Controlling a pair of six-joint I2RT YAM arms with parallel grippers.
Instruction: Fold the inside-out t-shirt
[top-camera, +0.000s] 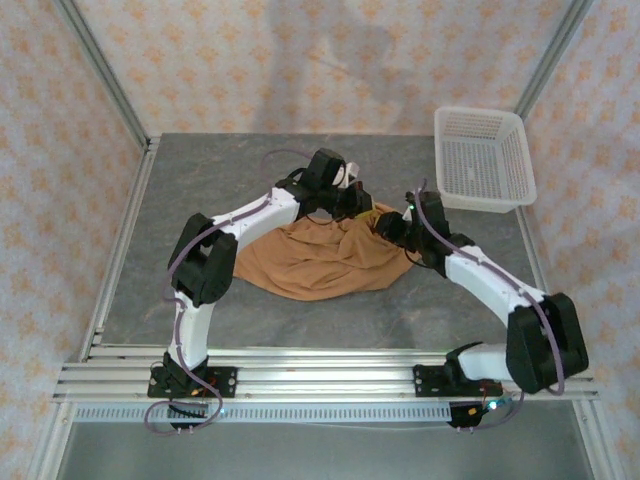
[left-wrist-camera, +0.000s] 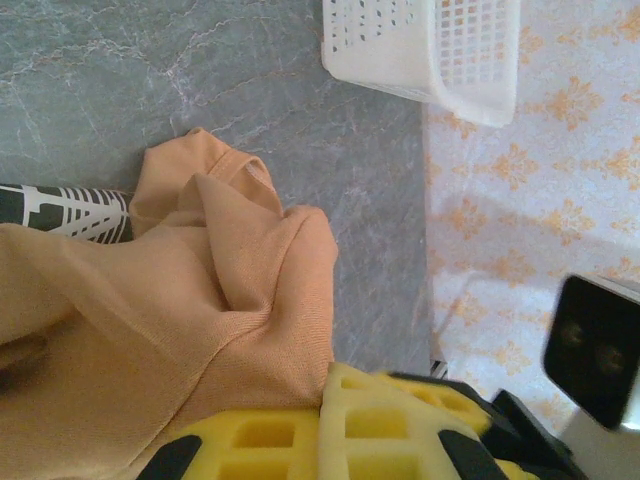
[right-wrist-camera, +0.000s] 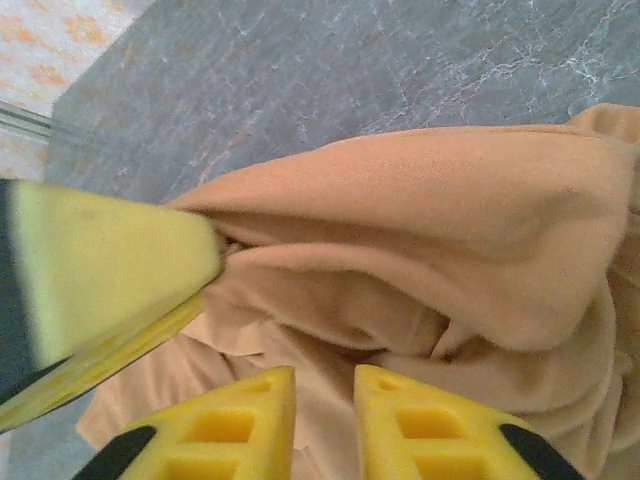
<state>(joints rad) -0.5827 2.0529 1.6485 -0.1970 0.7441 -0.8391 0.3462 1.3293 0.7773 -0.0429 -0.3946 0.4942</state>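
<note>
Right tool (right-wrist-camera: 325, 378) parted, t-shirt (right-wrist-camera: 450, 230) just beyond tips.

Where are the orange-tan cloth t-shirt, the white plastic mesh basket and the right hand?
orange-tan cloth t-shirt (top-camera: 320, 262), top view, middle of bunched fabric.
white plastic mesh basket (top-camera: 482, 160), top view, bare floor.
right hand (right-wrist-camera: 325, 385), right wrist view, between its fingertips.

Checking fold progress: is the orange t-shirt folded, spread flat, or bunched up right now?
Bunched up. The t-shirt lies in a crumpled heap with deep wrinkles; no flat layers or straight fold edges.
</note>
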